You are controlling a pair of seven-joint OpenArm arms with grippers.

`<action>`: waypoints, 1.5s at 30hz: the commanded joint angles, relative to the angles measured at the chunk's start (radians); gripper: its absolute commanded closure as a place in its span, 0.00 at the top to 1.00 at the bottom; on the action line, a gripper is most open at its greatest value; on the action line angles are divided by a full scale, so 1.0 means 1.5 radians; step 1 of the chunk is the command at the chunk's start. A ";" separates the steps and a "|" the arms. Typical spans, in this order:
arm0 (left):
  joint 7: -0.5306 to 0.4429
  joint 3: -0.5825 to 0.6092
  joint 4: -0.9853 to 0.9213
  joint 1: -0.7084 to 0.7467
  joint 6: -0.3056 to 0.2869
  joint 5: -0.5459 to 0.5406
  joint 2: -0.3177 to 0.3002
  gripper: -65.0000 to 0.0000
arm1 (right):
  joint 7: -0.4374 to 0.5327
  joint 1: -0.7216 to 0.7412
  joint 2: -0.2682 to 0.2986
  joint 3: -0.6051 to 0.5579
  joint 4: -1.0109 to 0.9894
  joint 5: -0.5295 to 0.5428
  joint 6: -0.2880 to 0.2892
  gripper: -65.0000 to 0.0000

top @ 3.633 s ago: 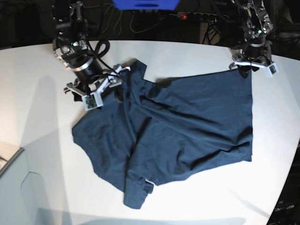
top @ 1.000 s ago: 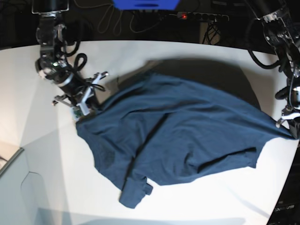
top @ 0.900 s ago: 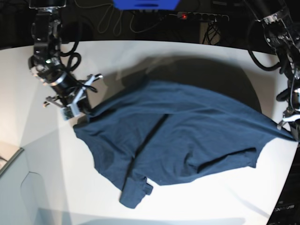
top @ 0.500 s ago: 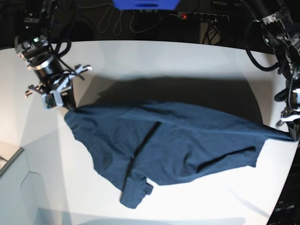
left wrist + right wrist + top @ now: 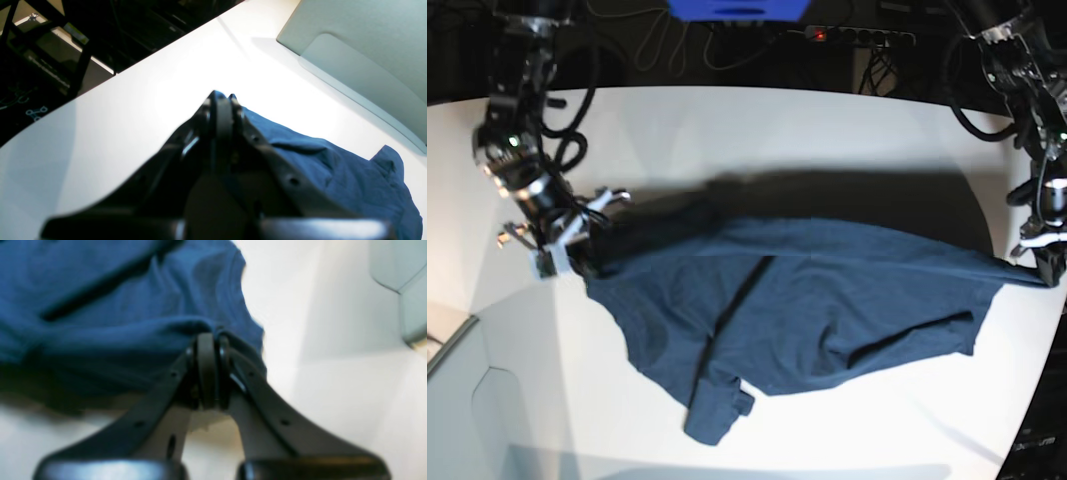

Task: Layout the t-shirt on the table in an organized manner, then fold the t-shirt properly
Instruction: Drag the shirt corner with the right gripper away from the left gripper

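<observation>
Right claw [image 5: 577, 258] moved nearer; t-shirt [image 5: 807, 310] stretched btwn it & left claw [image 5: 1047, 268].

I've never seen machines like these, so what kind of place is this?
Probably a robotics lab or test bench, not a home. Two robot arms, the right gripper and left gripper, stretch a t-shirt over a bare white table, with cables and a power strip behind.

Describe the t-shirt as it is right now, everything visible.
The t-shirt is dark navy soft fabric, wrinkled, stretched wide across the white table. Its far edge is lifted and casts a shadow behind it; the near part lies on the table with a bunched sleeve at the front. The right gripper pinches one corner, the left gripper the opposite one, both fingers closed on cloth.
</observation>
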 commanded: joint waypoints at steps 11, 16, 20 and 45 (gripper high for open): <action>-0.020 0.000 0.012 -0.002 -0.004 -0.004 -0.008 0.00 | 0.011 0.145 0.044 -0.052 -0.203 0.005 0.003 0.53; -0.020 0.000 0.012 0.002 -0.004 -0.004 -0.008 0.00 | 0.013 0.116 0.056 -0.052 -0.184 0.005 0.004 0.59; -0.020 0.000 -0.002 0.001 -0.004 -0.004 -0.007 0.00 | 0.014 0.116 0.056 -0.055 -0.211 0.005 0.004 0.53; -0.020 0.000 -0.012 0.000 -0.004 -0.005 -0.007 0.00 | 0.013 0.167 0.063 -0.053 -0.358 0.005 0.005 0.04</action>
